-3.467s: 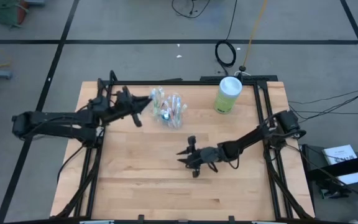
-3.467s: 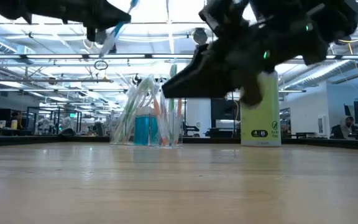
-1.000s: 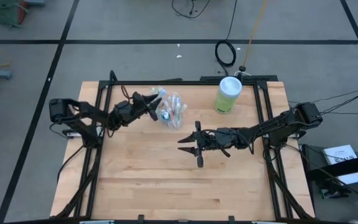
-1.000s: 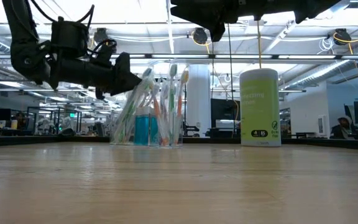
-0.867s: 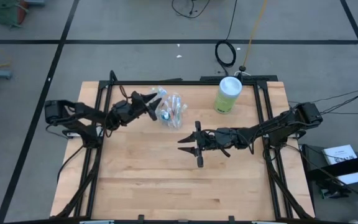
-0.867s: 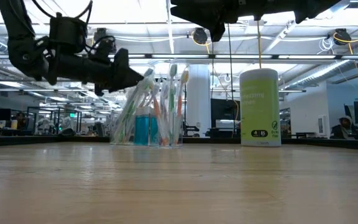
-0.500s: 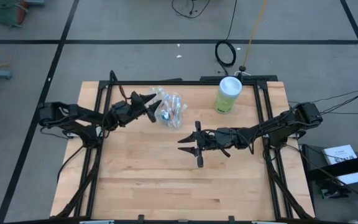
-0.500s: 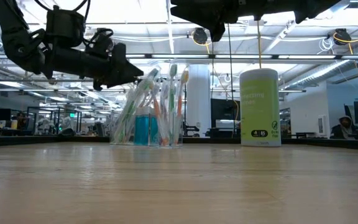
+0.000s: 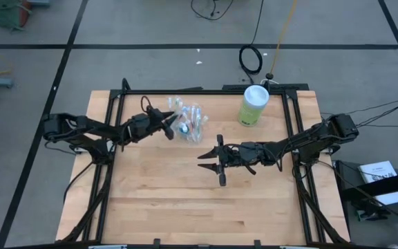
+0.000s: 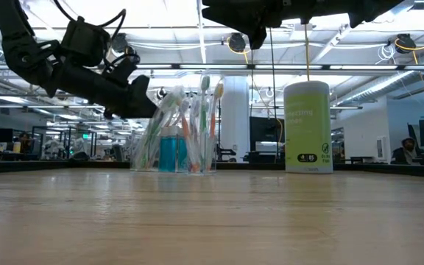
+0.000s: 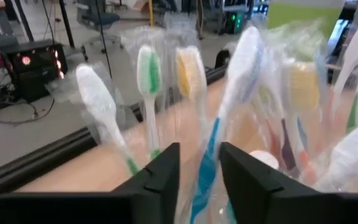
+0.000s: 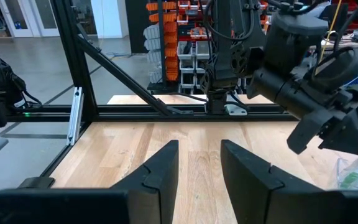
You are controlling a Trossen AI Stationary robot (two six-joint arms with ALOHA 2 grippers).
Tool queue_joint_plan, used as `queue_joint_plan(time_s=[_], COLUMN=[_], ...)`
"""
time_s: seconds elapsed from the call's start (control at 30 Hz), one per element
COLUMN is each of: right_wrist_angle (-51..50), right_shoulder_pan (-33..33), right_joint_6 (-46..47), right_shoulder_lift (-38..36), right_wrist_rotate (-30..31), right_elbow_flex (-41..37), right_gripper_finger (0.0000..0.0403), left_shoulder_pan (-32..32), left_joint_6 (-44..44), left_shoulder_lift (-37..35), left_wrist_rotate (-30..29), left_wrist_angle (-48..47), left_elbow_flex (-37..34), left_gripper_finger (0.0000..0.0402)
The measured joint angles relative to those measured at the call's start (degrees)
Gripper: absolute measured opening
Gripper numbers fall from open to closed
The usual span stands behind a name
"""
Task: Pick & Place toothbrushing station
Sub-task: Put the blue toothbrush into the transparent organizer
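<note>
1. At the table's back-left, your left gripper (image 9: 170,125) sits right against the clear container (image 9: 188,123); a blue toothbrush (image 11: 219,140) stands between the part-open fingers, grip unconfirmed.
2. Brushes stand roughly upright, leaning out, inside the container with teal tubes (image 10: 168,153).
3. Your right gripper (image 9: 213,160) waits mid-table, part-open, empty.

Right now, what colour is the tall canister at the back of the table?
Light green with a white lid: the canister shows best in the low view.

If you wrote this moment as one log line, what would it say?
left claw: open around a blue toothbrush in the clear holder | right claw: open, empty, mid-table | green canister: upright at the back
</note>
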Motion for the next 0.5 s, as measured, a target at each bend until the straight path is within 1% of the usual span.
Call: queue_joint_plan(time_s=[0.17,0.3,0.37,0.4,0.5], right_wrist_angle=[0.0,0.0,0.0,0.0,0.9], right_shoulder_pan=[0.0,0.0,0.0,0.0,0.0], right_joint_6=[0.0,0.0,0.0,0.0,0.0], right_shoulder_lift=[0.0,0.0,0.0,0.0,0.0], right_wrist_rotate=[0.0,0.0,0.0,0.0,0.0], right_elbow_flex=[0.0,0.0,0.0,0.0,0.0], right_gripper_finger=[0.0114,0.0114,0.0114,0.0114,0.0114], left_shoulder_pan=[-0.1,-1.1,-1.7,-1.9,-2.2], left_joint_6=[-1.1,-1.2,-1.1,-0.9,-0.8], left_shoulder_lift=[-0.1,-0.7,-2.3,-2.9,-6.0], left_wrist_rotate=[0.1,0.2,0.1,0.1,0.1], left_wrist_angle=[-3.4,-3.7,-4.0,-3.9,-5.6], left_elbow_flex=[0.1,0.0,-0.1,-0.1,-0.1], left_gripper_finger=[0.0057,0.0011,0.0005,0.0008,0.0033])
